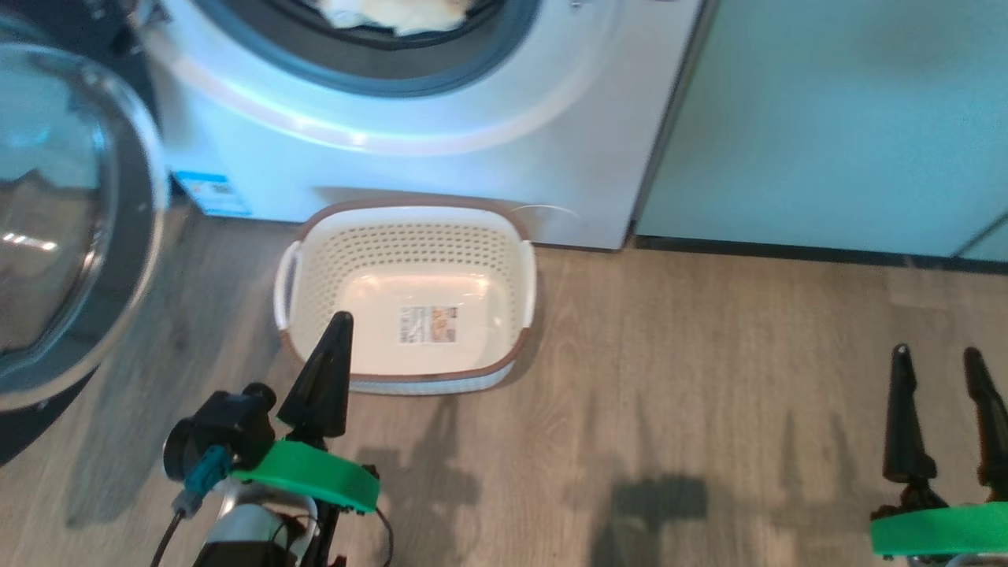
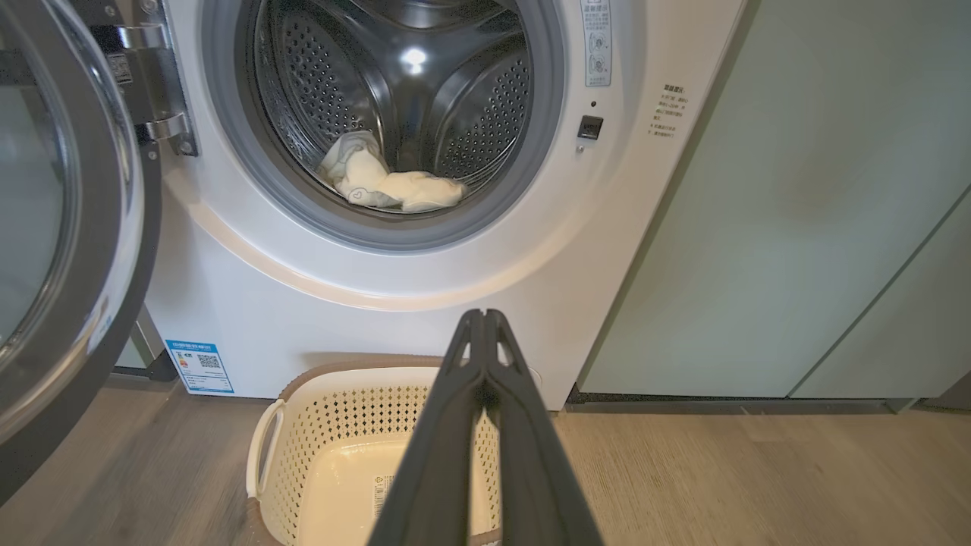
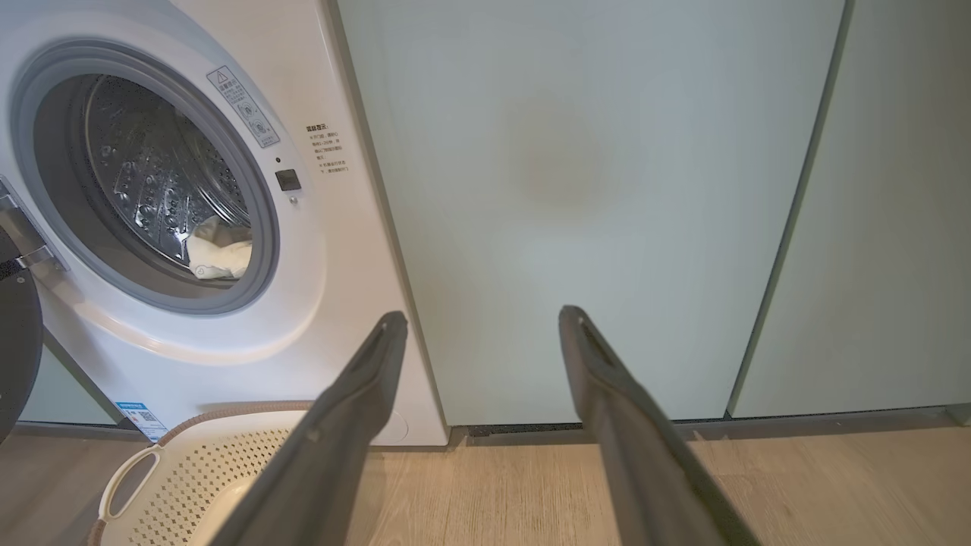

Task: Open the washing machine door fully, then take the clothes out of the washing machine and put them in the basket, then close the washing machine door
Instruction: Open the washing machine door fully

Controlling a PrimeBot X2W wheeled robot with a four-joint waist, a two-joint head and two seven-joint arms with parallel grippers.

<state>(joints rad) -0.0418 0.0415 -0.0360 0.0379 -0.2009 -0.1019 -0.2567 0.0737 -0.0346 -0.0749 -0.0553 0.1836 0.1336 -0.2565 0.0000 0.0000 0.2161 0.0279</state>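
In front of the washer [image 1: 472, 173], the door [image 1: 71, 220] is seen swung wide to the robot's left, so the opening step is judged done and the unloading step is taken to be in hand. The clothes [image 2: 387, 186] are seen in a pale heap at the bottom front of the drum, just behind the grey seal [image 2: 542, 152]. The basket [image 1: 409, 244] is set empty on the floor [image 1: 669, 378], directly below the porthole and close against the washer's front. The left pincer [image 1: 339, 323] is held low by the basket's near-left corner, its fingers pressed together with nothing between them. The right pincer [image 1: 937, 354] is held well off to the right, its fingers spread apart and likewise empty. For the next move, it is judged that one pincer must be raised to porthole height, parted first if the left is chosen, then passed over the seal's lower lip and closed on the heap. Care would be called for at the door's glossy rim and hinge [image 2: 152, 83] on the left, at the seal lip, and at the basket's brown rim below. Open room is offered by the bare floor between basket and right pincer, and before the pale cabinet [image 1: 827, 118] on the right.
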